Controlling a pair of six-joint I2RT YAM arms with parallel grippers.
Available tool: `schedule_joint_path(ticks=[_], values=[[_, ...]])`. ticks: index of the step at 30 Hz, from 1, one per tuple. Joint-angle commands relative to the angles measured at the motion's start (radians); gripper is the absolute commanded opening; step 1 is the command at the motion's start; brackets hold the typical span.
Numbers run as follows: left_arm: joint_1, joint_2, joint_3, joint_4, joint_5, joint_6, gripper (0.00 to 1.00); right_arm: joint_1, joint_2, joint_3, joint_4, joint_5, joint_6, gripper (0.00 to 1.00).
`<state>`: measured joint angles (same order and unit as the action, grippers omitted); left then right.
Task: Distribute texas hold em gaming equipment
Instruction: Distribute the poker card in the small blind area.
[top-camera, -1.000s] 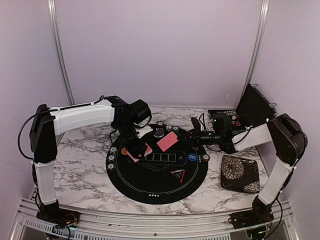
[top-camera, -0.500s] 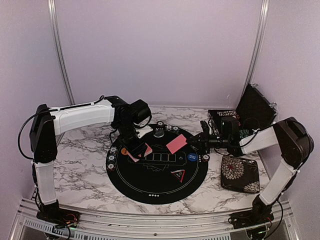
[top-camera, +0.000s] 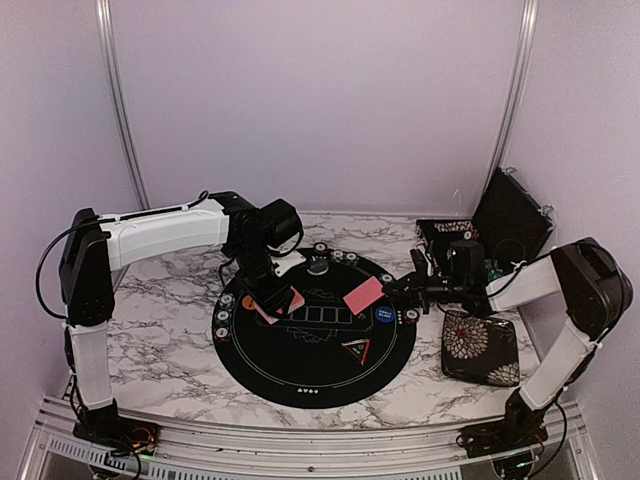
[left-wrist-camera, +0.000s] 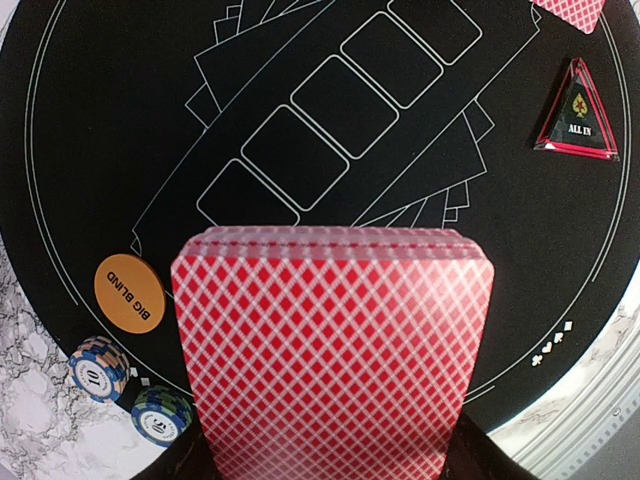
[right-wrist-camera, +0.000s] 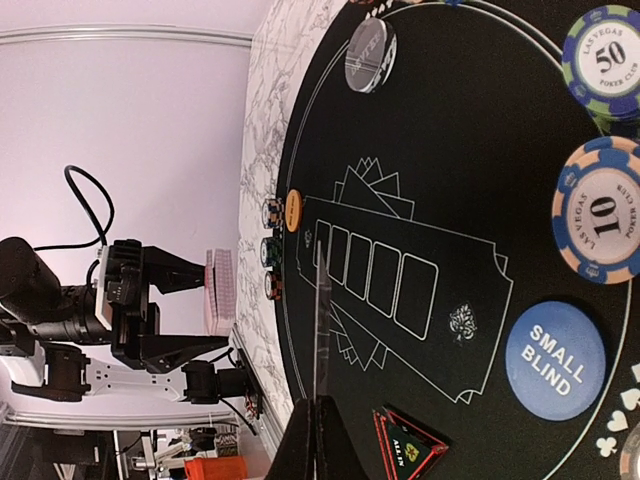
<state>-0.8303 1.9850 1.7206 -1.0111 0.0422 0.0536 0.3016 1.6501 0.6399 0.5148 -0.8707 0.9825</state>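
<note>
Left gripper (top-camera: 268, 293): jaws part-way apart, clamping a deck of pink-red-backed cards (left-wrist-camera: 335, 340) by its two long sides; a dark finger (left-wrist-camera: 178, 464) shows at each lower corner of the deck in the left wrist view.
Deck position: held over the left part of the round black mat (top-camera: 300, 375), backs up, just beside the orange BIG BLIND button (left-wrist-camera: 128, 292).
Right gripper (top-camera: 392, 289): jaws pressed together, pinching a single card (top-camera: 363, 295) by one short edge.
Single card position: in the air over the right part of the mat, pink-red back up and tilted; the right wrist view shows it edge-on as a thin line.
Blue SMALL BLIND button (right-wrist-camera: 555, 360): flat on the mat near its right rim, near the held card.
ALL IN triangle marker (left-wrist-camera: 577, 112): flat on the mat, on the near-right side of the printed card boxes.
Chip stacks, left rim (left-wrist-camera: 100, 368): short striped stacks side by side at the mat's edge, beside the orange button.
Chip stacks, right rim (right-wrist-camera: 608, 210): stacks marked 10 and 50, next to the blue button.
Floral case (top-camera: 480, 345): on the marble table (top-camera: 160, 300), right of the mat.
</note>
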Motion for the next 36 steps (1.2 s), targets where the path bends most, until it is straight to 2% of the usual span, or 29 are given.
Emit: schedule_joint_path(ticks=[1, 12, 36], values=[[0.005, -0.035, 0.002, 0.006, -0.004, 0.011, 0.45, -0.016, -0.014, 0.001, -0.007, -0.004, -0.032, 0.0], [0.006, -0.033, 0.001, 0.007, -0.004, 0.01, 0.45, -0.032, -0.007, 0.005, -0.021, -0.006, -0.053, 0.0], [0.007, -0.035, -0.007, 0.006, -0.01, 0.011, 0.45, -0.042, 0.119, 0.103, -0.067, 0.006, -0.103, 0.0]])
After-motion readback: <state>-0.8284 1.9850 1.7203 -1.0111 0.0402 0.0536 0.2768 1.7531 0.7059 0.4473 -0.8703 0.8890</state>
